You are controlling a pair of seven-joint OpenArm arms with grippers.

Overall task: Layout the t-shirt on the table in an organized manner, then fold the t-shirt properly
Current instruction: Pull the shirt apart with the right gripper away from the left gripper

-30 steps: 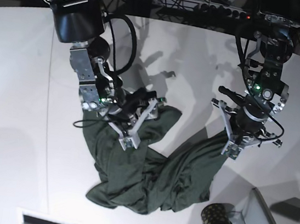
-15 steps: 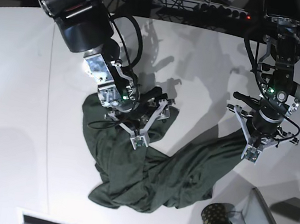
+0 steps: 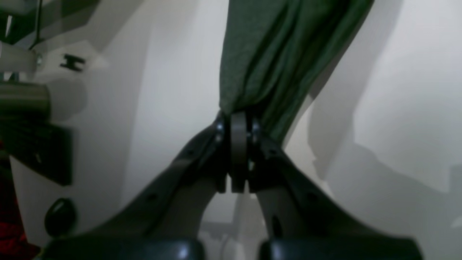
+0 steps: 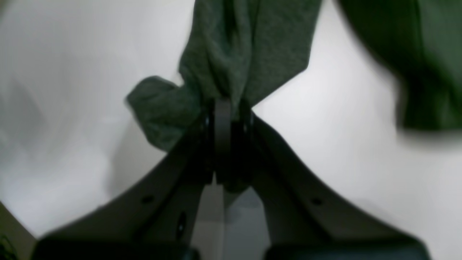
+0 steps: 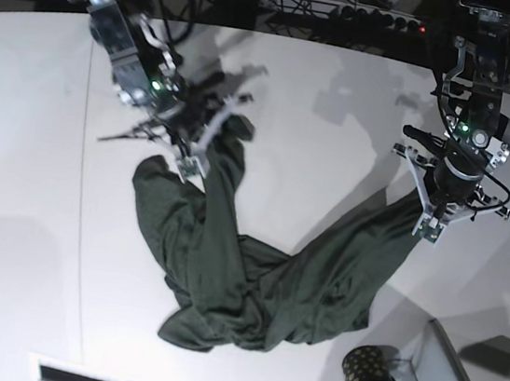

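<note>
Over on the left of the base view, the right gripper (image 5: 207,142) is clamped tight on a bunch of the t-shirt (image 5: 253,275), its jaws pinching the green cloth between them (image 4: 223,119). Across the middle, the shirt sags in a crumpled swag onto the white table (image 5: 32,171). Further right, the left gripper (image 5: 430,218) is likewise closed on another gathered edge of fabric (image 3: 238,122). Lower right, a dark dotted mug (image 5: 368,376) stands near the shirt.

Base overhead, wrists close, sharing t-shirt (image 5: 253,275)
</note>
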